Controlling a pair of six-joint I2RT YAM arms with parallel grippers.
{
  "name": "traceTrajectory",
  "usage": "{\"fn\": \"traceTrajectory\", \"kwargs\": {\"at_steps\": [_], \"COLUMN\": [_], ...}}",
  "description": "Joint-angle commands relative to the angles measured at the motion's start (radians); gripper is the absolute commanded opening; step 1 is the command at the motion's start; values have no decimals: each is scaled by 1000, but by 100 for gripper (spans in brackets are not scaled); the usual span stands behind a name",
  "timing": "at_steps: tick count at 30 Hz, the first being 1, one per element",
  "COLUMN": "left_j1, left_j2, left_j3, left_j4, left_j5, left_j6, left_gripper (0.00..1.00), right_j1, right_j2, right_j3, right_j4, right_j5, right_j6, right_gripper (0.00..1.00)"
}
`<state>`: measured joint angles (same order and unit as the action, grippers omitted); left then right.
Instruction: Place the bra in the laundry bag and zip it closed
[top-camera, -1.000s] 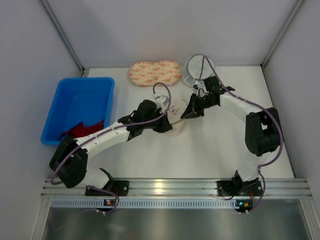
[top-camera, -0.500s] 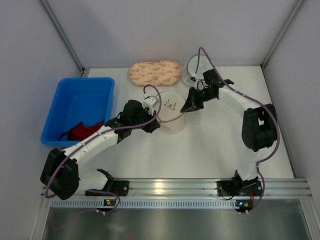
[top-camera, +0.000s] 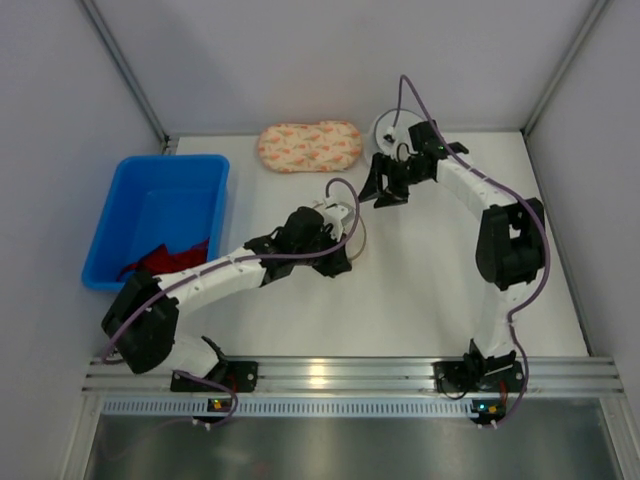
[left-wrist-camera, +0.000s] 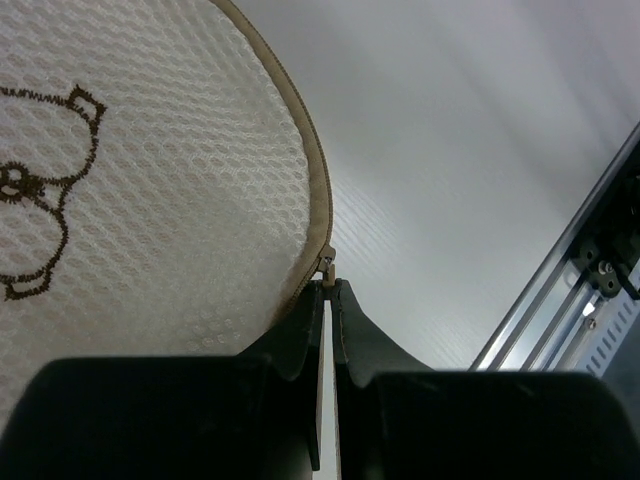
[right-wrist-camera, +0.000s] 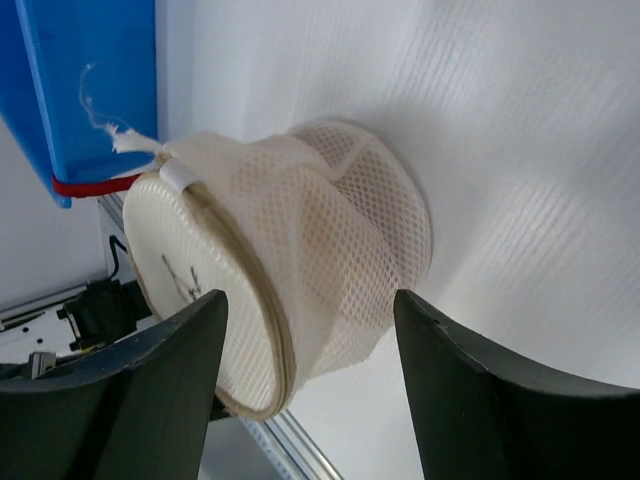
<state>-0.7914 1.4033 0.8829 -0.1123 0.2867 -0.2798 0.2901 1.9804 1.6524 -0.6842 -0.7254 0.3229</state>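
Our left pincer (left-wrist-camera: 328, 288) is pinching the zipper pull (left-wrist-camera: 326, 262) at the rim of the laundry bag (left-wrist-camera: 150, 180), which is held up on its edge. Our right pincer (right-wrist-camera: 308, 310) is hovering wide open near it; we cannot see the bra.

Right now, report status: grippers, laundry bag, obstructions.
Left gripper shut on zipper pull. Right gripper open, off the laundry bag. Bag lid down; bra unseen. Nothing blocking.
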Motion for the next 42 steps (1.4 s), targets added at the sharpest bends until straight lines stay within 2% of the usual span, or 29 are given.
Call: {"fn": "traceTrajectory", "kwargs": {"at_steps": [1,5,8,14,18,19,21,22,23,28,33,39,42], "left_j1": [4,4,4,4,3,3,3,1,3,6,69,141,158], "left_j2": [46,94,114,138,140,135,115,105,85,-6,-102,-185,-213], "left_j3": [66,91,103,131,130,120,107,88,82,9,-76,-169,-188], "left_j4": [63,95,140,160,165,164,164,160,140,65,5,-10,-10], "left_j5": [-72,-83,-75,-35,-18,-20,-24,-27,-34,-79,-78,-77,-3], "left_j6": [-119,-156,-163,-168,-162,-160,-148,-139,-133,-79,-42,114,194], "left_gripper": [0,0,0,0,0,0,0,0,0,0,0,0,0], "right_j1": [-52,-77,-57,27,44,46,41,40,38,6,-11,-14,-14], "right_j2": [-121,-204,-256,-235,-189,-186,-181,-183,-180,-170,-144,-95,-69], "right_j3": [-11,-178,-296,-358,-350,-350,-342,-339,-332,-319,-269,-151,-89], "right_j4": [-61,-120,-48,67,109,110,109,104,98,66,-4,-101,-112], "right_j5": [9,-41,-110,-164,-169,-158,-146,-138,-135,-131,-126,-66,-34], "right_j6": [-33,-61,0,80,111,114,113,110,104,70,-34,-206,-240], "right_gripper": [68,68,69,68,49,35,20,7,1,0,0,0,0]}}
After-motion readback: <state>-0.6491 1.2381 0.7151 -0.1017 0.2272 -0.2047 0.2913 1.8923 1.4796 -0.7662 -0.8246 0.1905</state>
